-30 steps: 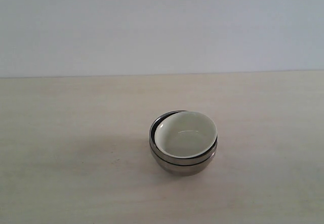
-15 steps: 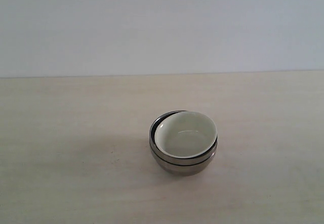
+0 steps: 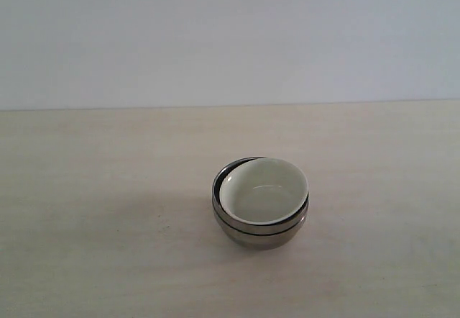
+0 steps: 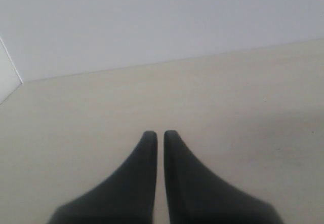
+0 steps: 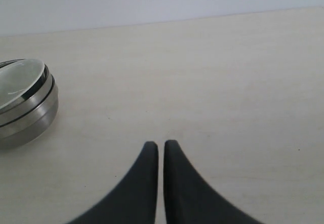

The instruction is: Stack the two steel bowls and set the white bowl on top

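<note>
Nothing is moving since a second ago: two steel bowls point(image 3: 260, 233) are sitting nested near the middle of the desk point(image 3: 108, 188), and one white bowl point(image 3: 264, 191) is resting inside the upper one (slightly tilted). Left jaws and right jaws are hovering over the desk, pinched together, gripping nothing.
</note>
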